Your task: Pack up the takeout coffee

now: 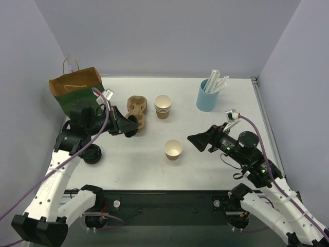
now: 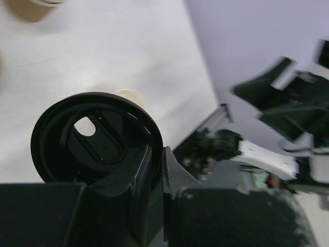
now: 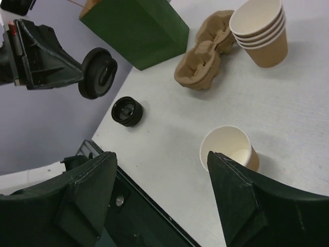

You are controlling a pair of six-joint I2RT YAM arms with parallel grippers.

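- The paper cup (image 1: pixel 173 149) is seen upright on the table (image 1: pixel 144 170), mouth open, with no lid on it. It sits just ahead of the right gripper (image 1: pixel 191 140), partly hidden by the tip of that gripper's right-hand finger in its wrist view.
- The black lid (image 2: pixel 97 139) is pinched by its rim in the left gripper (image 2: pixel 157 170). The jaws are clenched on it, and the lid is held on edge, off the table and well apart from the cup.
- The right gripper is spread wide with nothing in it.
- Lidding is judged to be the step in hand, so the takeout coffee is not yet made up and packing lies further on.
- For the next move, the lid would need to be turned flat, brought out ahead of the left gripper to above the cup's mouth, centred and pressed down. A light cup could slide or tip, so steadying by the right gripper may be called for.
- Further out, the cup carrier (image 1: pixel 137 110) lies just past the left gripper's tips, with a stack of cups (image 1: pixel 163 106) beyond it.
- The paper bag (image 1: pixel 77 87) stands behind the left gripper, and spare lids (image 1: pixel 92 153) rest on its near side.
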